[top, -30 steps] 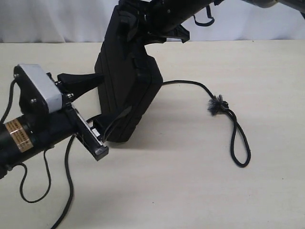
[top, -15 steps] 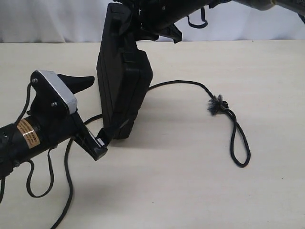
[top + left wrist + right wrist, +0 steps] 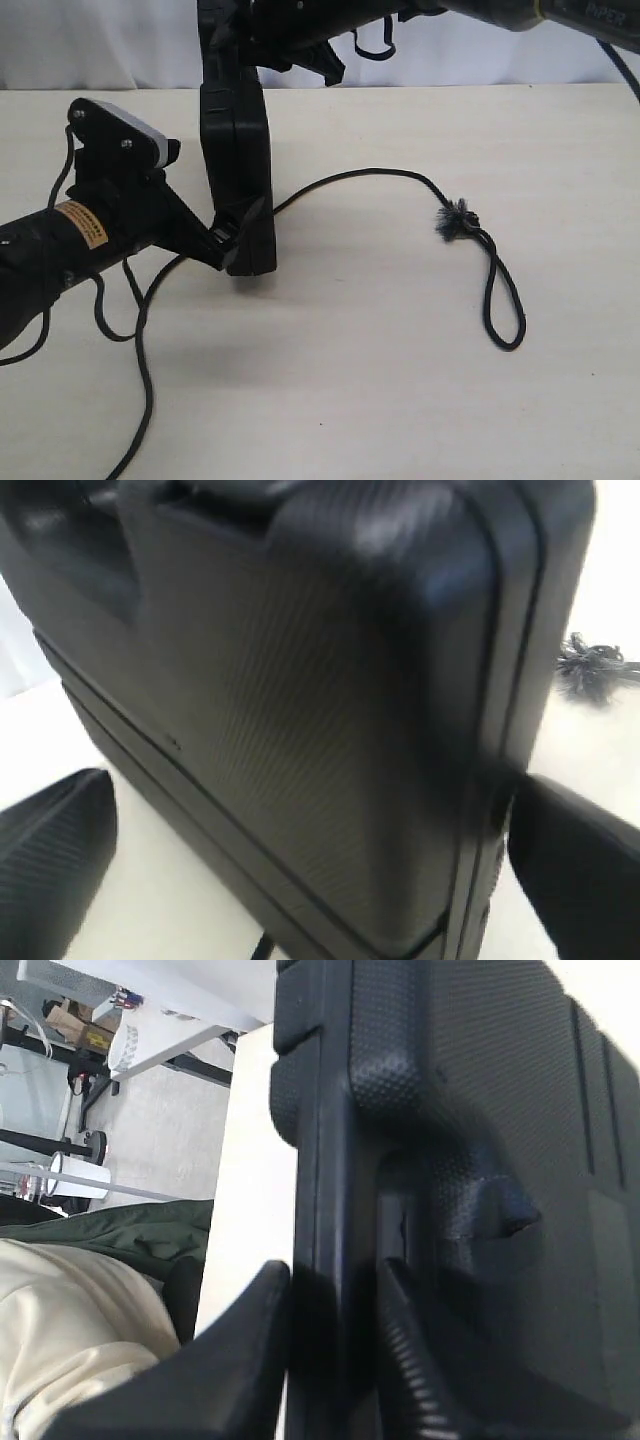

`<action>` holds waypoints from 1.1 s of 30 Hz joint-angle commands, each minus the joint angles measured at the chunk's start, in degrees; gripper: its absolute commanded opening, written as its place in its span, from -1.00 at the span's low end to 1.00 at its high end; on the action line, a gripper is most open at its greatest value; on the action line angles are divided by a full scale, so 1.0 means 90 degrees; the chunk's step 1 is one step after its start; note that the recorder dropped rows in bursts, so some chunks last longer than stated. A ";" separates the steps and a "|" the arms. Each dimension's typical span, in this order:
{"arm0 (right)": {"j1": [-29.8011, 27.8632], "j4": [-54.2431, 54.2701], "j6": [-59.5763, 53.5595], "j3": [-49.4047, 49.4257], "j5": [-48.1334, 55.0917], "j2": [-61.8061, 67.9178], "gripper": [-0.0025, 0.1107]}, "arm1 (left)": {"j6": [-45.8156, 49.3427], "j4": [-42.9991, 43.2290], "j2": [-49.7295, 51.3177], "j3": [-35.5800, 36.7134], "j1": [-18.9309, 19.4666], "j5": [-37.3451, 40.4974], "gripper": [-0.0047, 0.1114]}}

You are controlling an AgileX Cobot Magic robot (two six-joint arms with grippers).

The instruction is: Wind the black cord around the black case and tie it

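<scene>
Pinching the black case point(image 3: 240, 140) upright by its top edge with my right hand point(image 3: 330, 1290); left hand point(image 3: 315, 875) spread astride its lower corner.

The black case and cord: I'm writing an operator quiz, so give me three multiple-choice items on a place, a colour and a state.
1. In the exterior view, where is the cord's frayed knot? A. on the case B. under it C. on the table, right of it
2. The table's colour? A. pale beige B. blue C. grey
3. How is the case? A. lying flat B. upright, right gripper shut on its top C. opened
Answers: C, it lies on bare table right of the case; A, the surface is beige; B, fingers pinch its edge in the right wrist view.
</scene>
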 commanded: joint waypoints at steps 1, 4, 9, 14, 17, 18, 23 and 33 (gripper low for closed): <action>-0.0017 0.0329 0.0030 -0.0095 -0.0446 -0.0191 -0.88 | -0.0198 0.0022 0.0017 -0.0186 -0.0065 0.0321 0.83; -0.0017 0.0329 0.0030 -0.0095 -0.0446 -0.0191 -0.88 | -0.0198 0.0127 0.0017 -0.0186 -0.0065 0.0333 0.83; -0.0017 0.0329 0.0030 -0.0095 -0.0446 -0.0191 -0.88 | -0.0610 0.0179 0.0017 -0.0186 -0.0065 0.0438 0.83; -0.0017 0.0329 0.0041 -0.0095 -0.0508 -0.0191 -0.88 | -0.1145 0.0818 0.0017 -0.0186 -0.0065 0.0365 0.83; -0.0017 0.0329 0.0041 -0.0095 -0.0561 -0.0191 -0.88 | -0.1320 0.1338 0.0017 -0.0186 -0.0065 0.0202 0.83; -0.0017 0.0352 0.0041 -0.0095 -0.0561 -0.0191 -0.88 | -0.1345 0.1342 0.0017 -0.0186 -0.0065 0.0124 0.83; -0.0017 0.0352 0.0041 -0.0095 -0.0561 -0.0191 -0.88 | -0.1628 0.1282 0.0022 -0.0186 -0.0065 -0.0031 0.83; -0.0017 0.0349 0.0041 -0.0095 -0.0505 -0.0191 -0.88 | -0.1647 0.1325 0.0041 -0.0186 -0.0065 -0.0236 0.83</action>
